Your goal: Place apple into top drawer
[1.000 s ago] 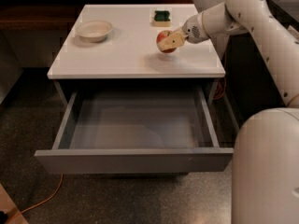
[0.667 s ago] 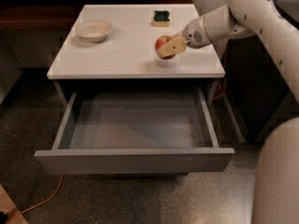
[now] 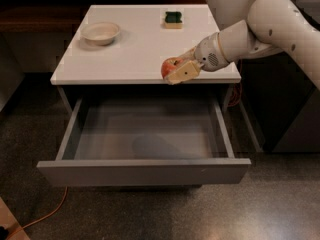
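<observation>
Right now, top drawer [image 3: 145,171] pulled far out toward the camera, grey box interior open upward, front panel nearest, side walls running back under the white table top [image 3: 145,51]. Apple [image 3: 169,66] held in the air above the back edge of the top drawer, a little right of its middle, level with the front lip of the table top. Gripper [image 3: 176,70] clamped on the apple, one tan finger [image 3: 182,73] across the near side of the fruit, the other hidden behind it. Table lip just beside the gripper, touching or not, impossible to tell. White arm [image 3: 270,29] reaching in from beyond the right wall of the top drawer, high above it. Further behind the top drawer, on the table top: beige bowl [image 3: 100,33] toward the back left, green-and-yellow sponge [image 3: 174,18] at the back, almost straight behind the apple, both well apart from the gripper. Grey drawer floor showing from wall to wall, a soft shadow near its middle. Orange cable [image 3: 47,214] on the dark floor, near the front left corner of the top drawer.
</observation>
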You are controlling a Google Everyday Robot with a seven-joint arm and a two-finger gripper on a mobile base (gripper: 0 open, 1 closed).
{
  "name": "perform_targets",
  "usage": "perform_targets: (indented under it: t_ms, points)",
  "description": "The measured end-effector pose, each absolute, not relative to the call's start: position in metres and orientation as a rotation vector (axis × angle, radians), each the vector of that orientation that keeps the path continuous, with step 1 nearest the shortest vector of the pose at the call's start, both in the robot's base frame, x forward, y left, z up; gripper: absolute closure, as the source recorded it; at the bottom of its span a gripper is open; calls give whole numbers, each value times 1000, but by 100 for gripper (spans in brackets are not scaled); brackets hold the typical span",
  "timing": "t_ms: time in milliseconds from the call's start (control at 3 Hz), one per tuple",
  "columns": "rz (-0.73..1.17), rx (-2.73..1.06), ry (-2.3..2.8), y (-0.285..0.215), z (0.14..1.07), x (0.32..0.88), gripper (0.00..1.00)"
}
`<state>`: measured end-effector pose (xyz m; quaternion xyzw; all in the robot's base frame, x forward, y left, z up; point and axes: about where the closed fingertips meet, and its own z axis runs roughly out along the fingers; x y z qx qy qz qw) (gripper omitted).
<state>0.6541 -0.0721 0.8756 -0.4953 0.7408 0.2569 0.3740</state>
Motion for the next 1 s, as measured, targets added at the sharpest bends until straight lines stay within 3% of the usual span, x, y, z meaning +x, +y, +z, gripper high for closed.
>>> perform_targets:
  t_ms: [667,1000]
  points:
    - [569,-1454,1875,-62,806,603,100]
    - [569,-1455,1875,-62,806,603,100]
